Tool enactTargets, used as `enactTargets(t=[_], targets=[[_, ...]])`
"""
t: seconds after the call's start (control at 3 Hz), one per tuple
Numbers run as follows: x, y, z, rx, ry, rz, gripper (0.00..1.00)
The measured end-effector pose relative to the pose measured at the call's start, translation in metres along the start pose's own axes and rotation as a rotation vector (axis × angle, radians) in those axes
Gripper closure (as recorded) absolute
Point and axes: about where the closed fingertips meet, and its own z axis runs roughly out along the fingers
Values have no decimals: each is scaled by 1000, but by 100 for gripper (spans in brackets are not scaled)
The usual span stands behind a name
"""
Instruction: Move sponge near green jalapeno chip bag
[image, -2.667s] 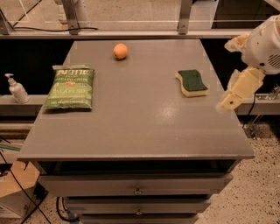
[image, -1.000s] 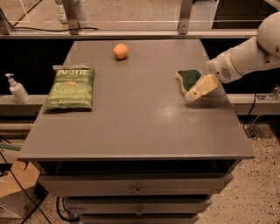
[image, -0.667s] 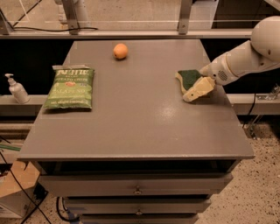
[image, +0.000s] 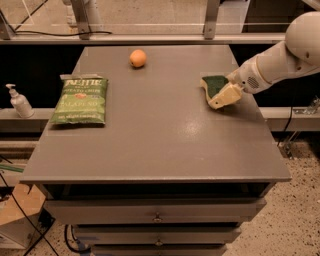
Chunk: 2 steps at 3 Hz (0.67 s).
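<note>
The sponge (image: 212, 83), dark green on top with a pale yellow edge, is at the right side of the grey table (image: 160, 130). My gripper (image: 224, 95) reaches in from the right on a white arm and sits on the sponge's near right part, hiding it. The green jalapeno chip bag (image: 80, 99) lies flat on the left side of the table, far from the sponge.
A round orange fruit (image: 138, 58) sits at the back middle of the table. A white pump bottle (image: 19, 101) stands on a ledge left of the table. Drawers (image: 157, 215) sit below the front edge. A rail runs behind the table.
My arm came in from beyond the table's right edge to the sponge. In the last second it rose slightly with the sponge.
</note>
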Motion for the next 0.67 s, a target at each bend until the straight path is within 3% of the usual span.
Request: enactTargets(t=[0.33, 0.67], targets=[[-39, 12, -17, 20, -33, -93, 87], [-94, 32, -40, 31, -100, -217, 100]])
